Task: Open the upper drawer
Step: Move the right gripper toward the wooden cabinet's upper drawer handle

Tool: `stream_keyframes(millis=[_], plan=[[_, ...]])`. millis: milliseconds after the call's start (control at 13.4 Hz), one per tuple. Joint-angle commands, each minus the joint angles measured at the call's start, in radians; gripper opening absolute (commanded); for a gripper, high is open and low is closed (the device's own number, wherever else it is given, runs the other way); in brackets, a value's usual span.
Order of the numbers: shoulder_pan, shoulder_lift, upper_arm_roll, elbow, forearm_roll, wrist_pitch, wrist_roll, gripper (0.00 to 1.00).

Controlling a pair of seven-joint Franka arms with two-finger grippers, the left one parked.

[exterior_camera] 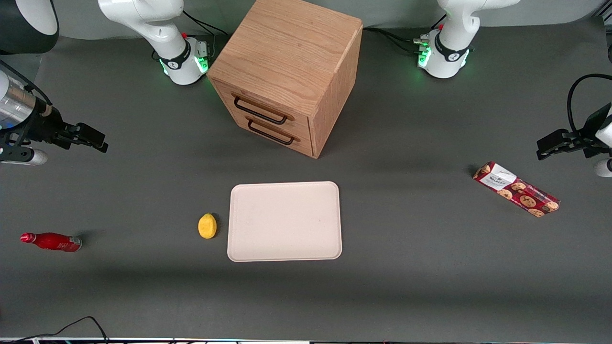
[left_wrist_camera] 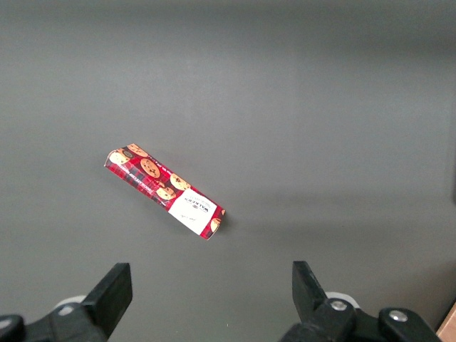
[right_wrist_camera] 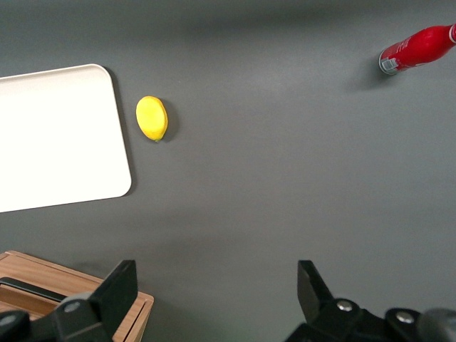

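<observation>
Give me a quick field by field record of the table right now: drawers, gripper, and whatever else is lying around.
upper drawer: shut, flush with the cabinet front
lower drawer: shut
gripper: open, empty, above the table toward the working arm's end, far from the handles
tray: flat, bare, in front of the cabinet
lemon: beside the tray, not touching
red bottle: lying on its side
cookie box: toward the parked arm's end

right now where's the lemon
In the front view the lemon lies on the table beside the cream tray, nearer the camera than the cabinet; the open claw hovers toward the working arm's end.
</observation>
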Motion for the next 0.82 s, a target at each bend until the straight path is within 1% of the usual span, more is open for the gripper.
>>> stream_keyframes(millis=[0, 749], plan=[[0.001, 0.002, 0.001, 0.013, 0.012, -0.027, -0.015, 1.00], [-0.004, 0.008, 0.002, 0.016, 0.015, -0.027, -0.007, 1.00]])
